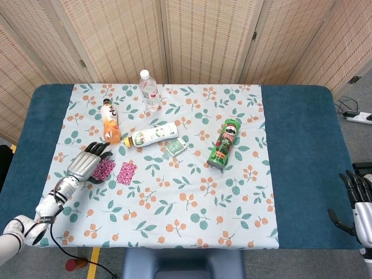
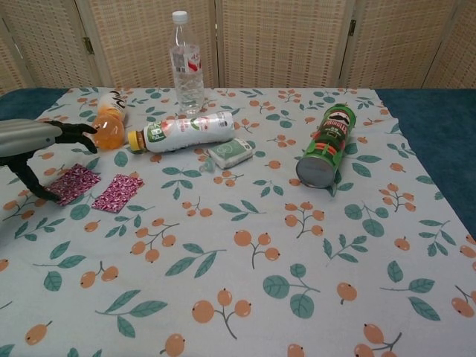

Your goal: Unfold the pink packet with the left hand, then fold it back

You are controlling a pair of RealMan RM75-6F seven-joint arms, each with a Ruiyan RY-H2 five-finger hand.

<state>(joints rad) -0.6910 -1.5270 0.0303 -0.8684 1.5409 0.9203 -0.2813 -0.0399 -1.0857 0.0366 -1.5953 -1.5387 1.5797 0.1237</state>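
Observation:
The pink packet (image 1: 127, 172) (image 2: 117, 193) lies flat on the floral cloth at the left, showing as two pink patterned panels side by side; the left panel (image 2: 72, 184) is partly under my left hand. My left hand (image 1: 87, 164) (image 2: 43, 138) hovers over that panel with its fingers stretched toward the orange bottle. Its thumb reaches down to the cloth at the panel's left edge. It holds nothing. My right hand (image 1: 359, 204) hangs off the table's right edge, low in the head view, fingers apart and empty.
An orange juice bottle (image 2: 108, 123) lies just beyond my left fingertips. A white bottle (image 2: 186, 131) lies on its side, a small green box (image 2: 230, 152) beside it. A clear water bottle (image 2: 187, 63) stands at the back. A green crisp can (image 2: 326, 145) lies right of centre.

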